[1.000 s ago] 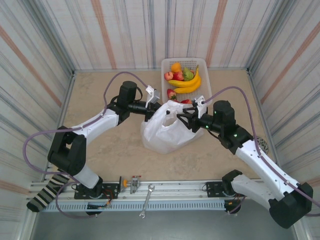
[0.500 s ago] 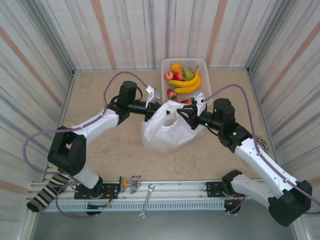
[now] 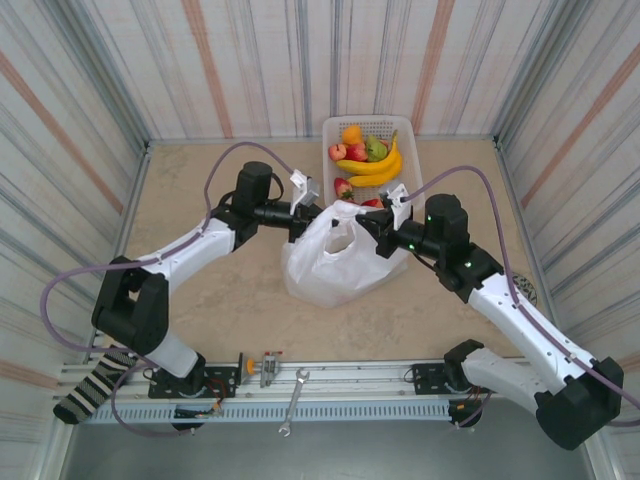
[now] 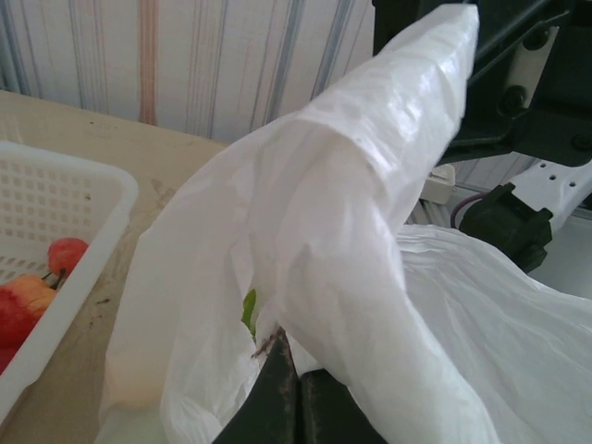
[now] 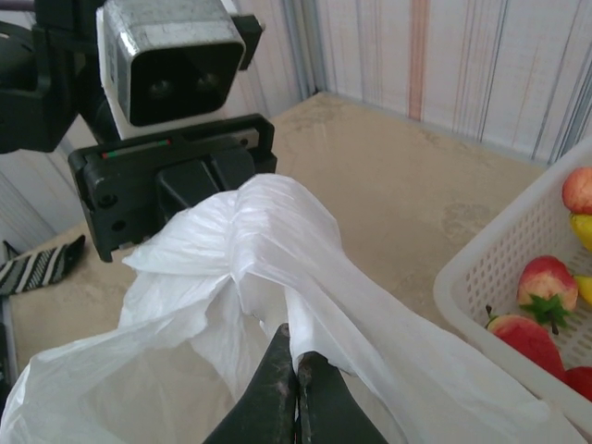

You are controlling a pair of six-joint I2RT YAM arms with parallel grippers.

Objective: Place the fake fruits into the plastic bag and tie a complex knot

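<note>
**A:** Since the striped walls (image 3: 250,60) box the table (image 3: 200,290) on three sides, where is there room to move?

**B:** Left of the plastic bag (image 3: 325,268) and in front of it, the tabletop is bare right down to the rail (image 3: 340,385) at the near edge (a wrench (image 3: 293,400) lies on that rail). The far side is tighter. The white basket (image 3: 407,135) sits against the back wall, and the top of the bag comes right up to the basket's near end.

**A:** And on the right?

**B:** The right arm slants across that side, and its wrist is over the basket's near corner.

**A:** Where are the fruits?

**B:** The bananas (image 3: 372,168), an orange (image 3: 351,134), the apples (image 3: 357,152) and a pear (image 3: 376,150) are in the basket, and more red fruit lies at its near end.

**A:** How does the bag sit relative to the grippers?

**B:** It stands on the table between them, with its top stretched between the two. The left gripper (image 4: 285,363) has its fingers pressed together on the bag's upper left, and the plastic drapes over it. The right gripper (image 5: 295,356) is clamped the same way on the upper right, with a twisted band of plastic running from its fingertips towards the left gripper's black body. The two wrists face each other closely across the bag's mouth.
</note>
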